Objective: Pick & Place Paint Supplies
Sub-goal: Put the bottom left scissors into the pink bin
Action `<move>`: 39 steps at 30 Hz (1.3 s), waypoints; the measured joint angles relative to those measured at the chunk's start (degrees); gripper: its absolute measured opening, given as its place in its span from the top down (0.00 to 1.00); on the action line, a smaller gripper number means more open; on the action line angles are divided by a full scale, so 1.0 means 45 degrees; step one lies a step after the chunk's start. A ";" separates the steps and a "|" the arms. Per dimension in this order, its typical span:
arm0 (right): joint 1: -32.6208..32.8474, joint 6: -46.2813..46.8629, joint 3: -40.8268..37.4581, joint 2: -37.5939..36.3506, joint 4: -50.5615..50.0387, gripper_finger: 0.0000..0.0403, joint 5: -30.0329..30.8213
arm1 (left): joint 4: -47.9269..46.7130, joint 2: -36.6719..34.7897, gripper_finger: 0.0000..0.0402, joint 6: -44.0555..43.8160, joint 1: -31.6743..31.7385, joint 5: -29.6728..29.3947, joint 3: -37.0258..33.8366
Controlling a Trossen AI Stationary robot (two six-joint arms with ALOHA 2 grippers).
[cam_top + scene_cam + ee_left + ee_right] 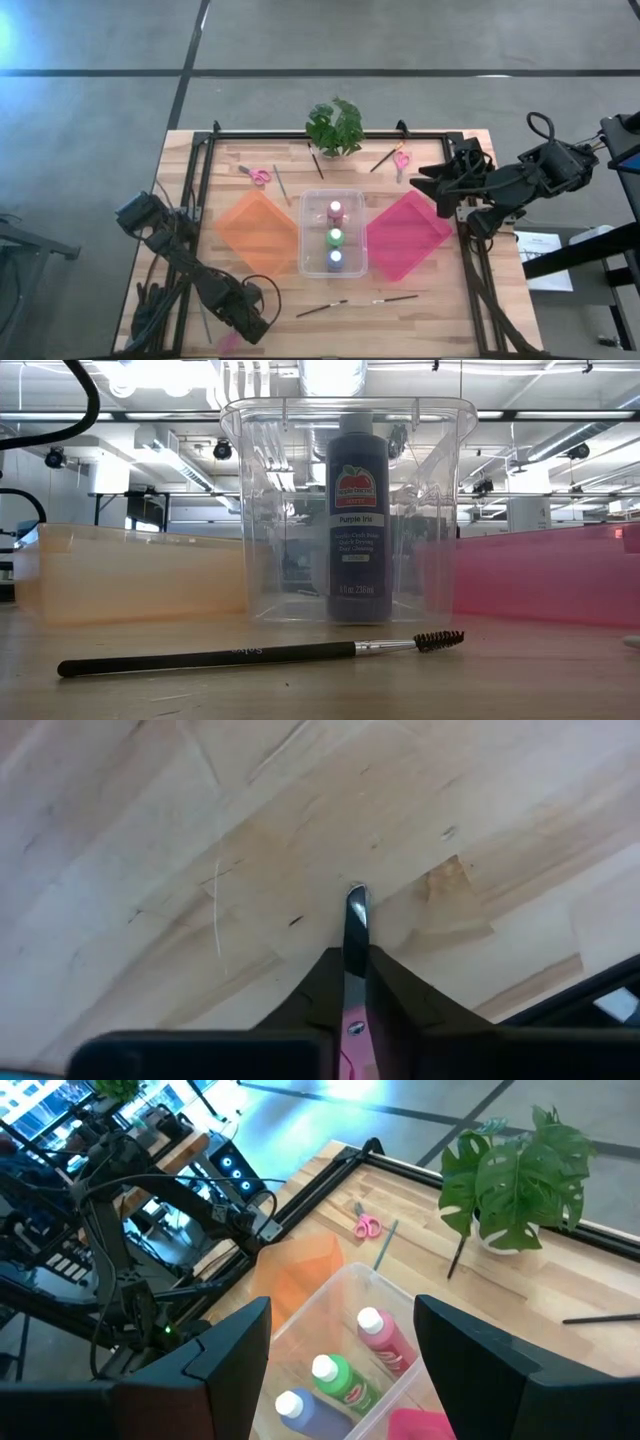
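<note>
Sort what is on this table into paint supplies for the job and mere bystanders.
Job: pink bottle, green bottle, blue bottle, all in the clear bin; paintbrush and others like it; pink scissors; second scissors, held in the left tool.
Bystanders: plant, orange tray, pink tray.

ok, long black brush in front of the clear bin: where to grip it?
Mid-handle of the black brush, from straight above, jaws across its width. It lies flat on the wood, clear of the clear bin and the second brush. Avoid the bristle end. The right gripper is open and empty.
</note>
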 joint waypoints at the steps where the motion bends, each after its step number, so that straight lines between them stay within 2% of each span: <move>1: 0.0000 0.0005 0.0000 -0.0019 0.0000 0.40 0.0000 | -0.0028 0.0000 0.95 0.0191 -0.0002 -0.0005 0.0000; 9: 0.0000 0.0005 0.0000 -0.0075 -0.0005 0.40 0.0005 | -0.0161 -0.0465 0.96 0.1226 -0.0048 -0.0502 -0.0066; 13: 0.0000 0.0005 0.0000 -0.0070 -0.0005 0.40 0.0010 | -0.0785 -0.1182 0.96 0.1603 -0.0085 -0.1282 -0.0232; 16: 0.0000 0.0010 0.0000 -0.0075 -0.0002 0.40 0.0022 | -0.1067 -0.1812 0.99 0.1716 -0.0085 -0.1764 -0.0238; 30: 0.0000 0.0058 0.0000 -0.0070 0.0078 0.40 0.0029 | -0.1944 -0.3999 1.00 0.2127 -0.0099 -0.2538 -0.0204; 39: 0.0000 0.0043 -0.0005 -0.0066 0.0083 0.40 0.0029 | -0.2034 -0.5766 1.00 0.2032 -0.0085 -0.4795 -0.0198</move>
